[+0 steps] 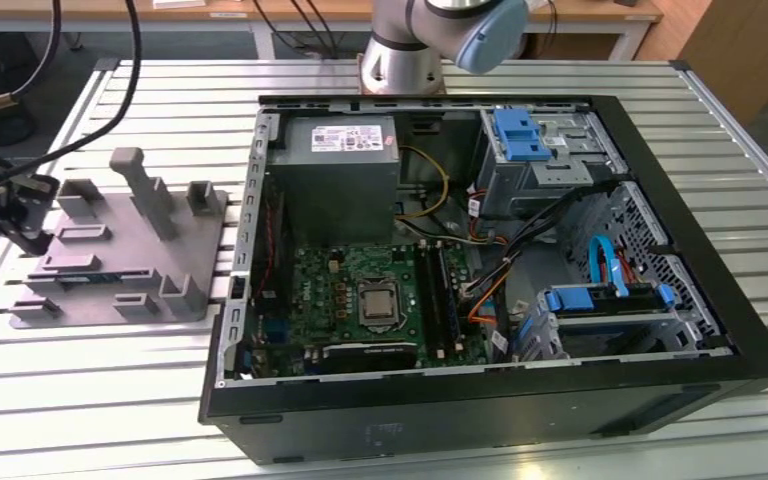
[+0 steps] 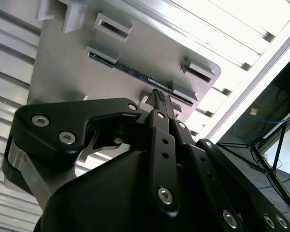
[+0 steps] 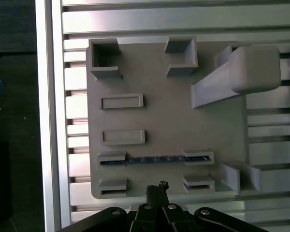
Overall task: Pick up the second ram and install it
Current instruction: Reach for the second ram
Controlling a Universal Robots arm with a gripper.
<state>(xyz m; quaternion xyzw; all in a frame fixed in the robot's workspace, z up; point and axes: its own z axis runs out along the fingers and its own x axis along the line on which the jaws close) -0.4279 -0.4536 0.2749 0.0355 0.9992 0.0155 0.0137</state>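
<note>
Hovering gripper (image 3: pixel 157 186) near second ram (image 3: pixel 154 159)

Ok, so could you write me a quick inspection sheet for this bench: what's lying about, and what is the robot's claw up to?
Surface: ribbed aluminium slat table, carrying everything.
Job's things: the second ram, a thin blue-green circuit-board stick, sits on edge in a slotted grey plastic holder tray. An open black computer case with a green motherboard stands beside the tray.
Clutter: nothing seen.
Grippers: black gripper hangs at the tray's edge near the ram, closed, holding nothing.
Cables: yellow, orange, black and blue wires inside the case; black cables at the exterior view's left.
Surroundings: wooden desk behind; grey arm base.
</note>
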